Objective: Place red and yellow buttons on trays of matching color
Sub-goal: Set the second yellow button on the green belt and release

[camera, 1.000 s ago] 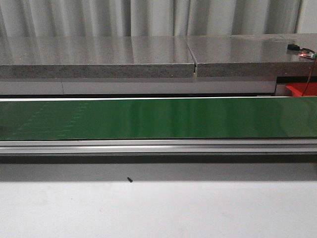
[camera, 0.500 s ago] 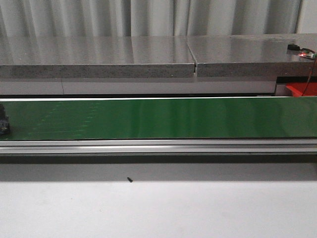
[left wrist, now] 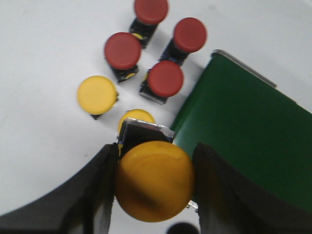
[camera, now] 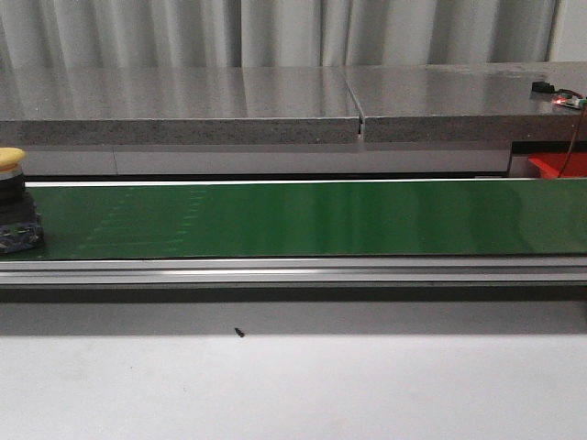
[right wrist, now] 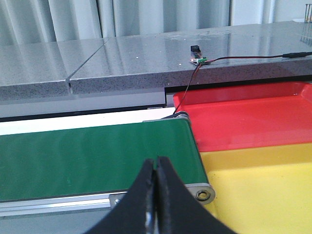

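Your anchor is the green conveyor belt [camera: 303, 218], which runs across the whole front view and sits on the white counter [camera: 293, 385]. Nothing rides on its middle or right stretch.

Past the belt's right end lie the two trays, side by side: the red tray [right wrist: 243, 119] farther from you and the yellow tray [right wrist: 263, 180] nearer. As far as the right wrist view shows them, both are bare, so you can judge that no button has been delivered yet.

At the belt's left end, your left end effector [left wrist: 155, 187] is clamped on a yellow button [left wrist: 155, 187], its fingers [left wrist: 92, 190] pressing either side of the body below the cap. In the front view another yellow button [camera: 13, 161], already let go, rides at the belt's left edge.

Just off that left end, on the counter, wait the remaining buttons: four red buttons [left wrist: 165, 78] in a cluster and two more yellow ones [left wrist: 97, 95], one partly hidden behind the held button.

Your right end effector [right wrist: 156, 195] is empty, its fingers pressed together, near the belt's right end beside the trays.

So you are at the start: one button in hand, one on the belt, six waiting, none sorted.
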